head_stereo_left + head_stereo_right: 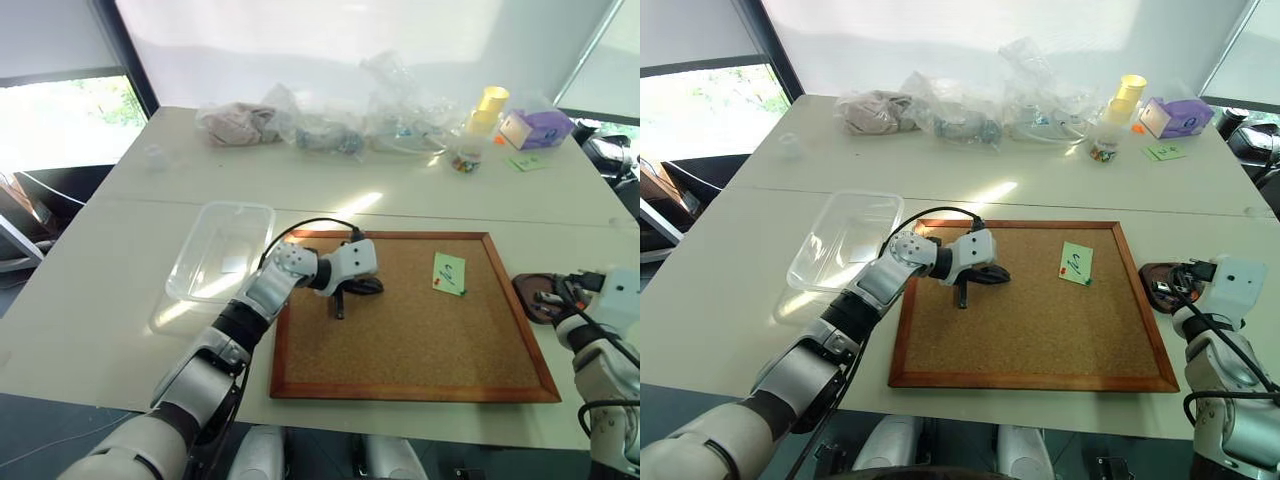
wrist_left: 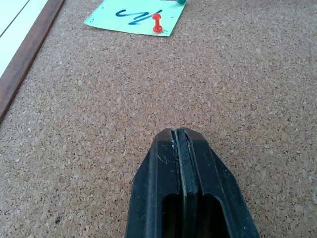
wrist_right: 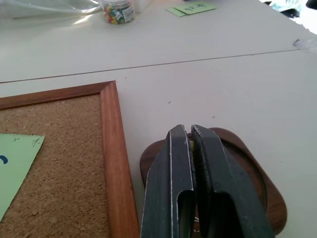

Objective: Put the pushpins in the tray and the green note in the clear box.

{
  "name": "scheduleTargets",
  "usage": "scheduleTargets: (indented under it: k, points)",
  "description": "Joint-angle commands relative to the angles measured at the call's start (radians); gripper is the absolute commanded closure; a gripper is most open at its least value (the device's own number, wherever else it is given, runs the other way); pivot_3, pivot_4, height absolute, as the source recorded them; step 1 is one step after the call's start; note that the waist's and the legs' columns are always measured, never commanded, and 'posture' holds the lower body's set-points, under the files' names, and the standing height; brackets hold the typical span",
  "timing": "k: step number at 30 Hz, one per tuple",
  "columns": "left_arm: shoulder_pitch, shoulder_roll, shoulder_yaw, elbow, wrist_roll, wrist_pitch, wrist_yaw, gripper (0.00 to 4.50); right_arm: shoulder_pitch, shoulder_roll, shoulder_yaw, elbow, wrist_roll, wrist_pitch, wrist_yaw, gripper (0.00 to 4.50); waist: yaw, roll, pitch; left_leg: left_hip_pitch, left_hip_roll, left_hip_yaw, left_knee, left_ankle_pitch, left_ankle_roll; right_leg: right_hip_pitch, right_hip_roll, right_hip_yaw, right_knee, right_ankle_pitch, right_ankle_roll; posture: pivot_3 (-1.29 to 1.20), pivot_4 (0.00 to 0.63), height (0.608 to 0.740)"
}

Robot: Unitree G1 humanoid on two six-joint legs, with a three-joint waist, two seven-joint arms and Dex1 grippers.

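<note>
Currently the green note [image 1: 449, 272] lies on the corkboard [image 1: 400, 350], near its far right corner, with a red pushpin [image 2: 157, 23] stuck through it and a dark green one [image 2: 180, 2] at its near right corner. The clear box [image 1: 215, 250] sits on the worktop [image 1: 90, 300] just beside the corkboard's left frame, well apart from the note. The tray [image 3: 247, 158] rests on the worktop close beside the corkboard's right frame.

The left end effector [image 2: 178, 136] is over the middle of the corkboard, pointing toward the note, its fingers pressed together with nothing between them. The right end effector [image 3: 190, 136] is above the tray; its fingers are nearly shut, and a sliver of yellow shows in the narrow gap between them, though what it belongs to cannot be told.

Along the far edge of the worktop lie several clear plastic bags [image 1: 330, 125], a small clear cup of mixed coloured pins [image 1: 464, 160], a stack of yellow cups [image 1: 487, 108], a purple box [image 1: 540, 128] and further green notes [image 1: 527, 161].
</note>
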Motion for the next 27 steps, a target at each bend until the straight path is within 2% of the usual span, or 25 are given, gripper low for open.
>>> scheduleTargets:
  k: [1, 4, 7, 14, 24, 27]
  points:
    - [0.011, -0.005, -0.026, 0.024, 0.016, -0.003, -0.002, 4.50, -0.009, 0.005, -0.032, -0.013, 0.016, -0.006, -0.007, 4.46, 0.004, 0.000, 0.000, 0.000, 0.000, 0.000, 0.000, 0.000, 0.000, 0.000, 0.000, 0.000, 0.000, 0.000, 0.000, 0.00, 0.150, 0.740]
    - [0.012, -0.005, -0.025, 0.022, 0.016, -0.004, -0.002, 4.50, -0.013, 0.004, -0.032, 0.005, 0.007, -0.008, -0.012, 4.46, 0.006, 0.000, 0.000, -0.001, 0.000, 0.000, 0.000, 0.000, 0.000, 0.000, 0.000, 0.000, -0.001, 0.000, 0.000, 0.00, 0.150, 0.740]
    - [0.012, -0.005, -0.024, 0.021, 0.015, -0.006, -0.001, 4.50, -0.015, -0.003, -0.030, 0.028, -0.006, -0.007, -0.018, 3.59, 0.006, 0.000, 0.000, 0.000, 0.000, 0.000, 0.000, 0.000, 0.000, 0.000, 0.000, 0.000, -0.001, 0.000, 0.000, 0.00, 0.150, 0.740]
    - [0.009, -0.009, -0.023, 0.027, 0.015, -0.011, 0.003, 4.50, -0.019, -0.009, -0.028, 0.047, -0.011, -0.008, -0.016, 0.12, 0.005, 0.000, 0.000, -0.001, 0.000, 0.000, 0.000, 0.000, 0.000, 0.000, 0.000, 0.000, -0.001, 0.000, 0.000, 0.00, 0.150, 0.740]
    - [0.014, -0.010, -0.022, 0.030, 0.015, -0.016, 0.001, 4.50, 0.013, -0.014, -0.037, -0.011, -0.016, -0.050, 0.013, 0.05, 0.005, 0.000, 0.000, -0.001, 0.000, 0.000, 0.000, 0.000, 0.000, 0.000, 0.000, 0.000, -0.001, 0.000, 0.000, 0.00, 0.150, 0.740]
    - [0.015, -0.011, -0.023, 0.026, 0.014, -0.015, -0.001, 4.50, 0.027, -0.017, -0.001, -0.069, 0.023, -0.036, 0.071, 0.05, 0.005, 0.000, 0.000, -0.001, 0.000, 0.000, 0.000, 0.000, 0.000, 0.000, 0.000, 0.000, -0.001, 0.000, 0.000, 0.00, 0.150, 0.740]
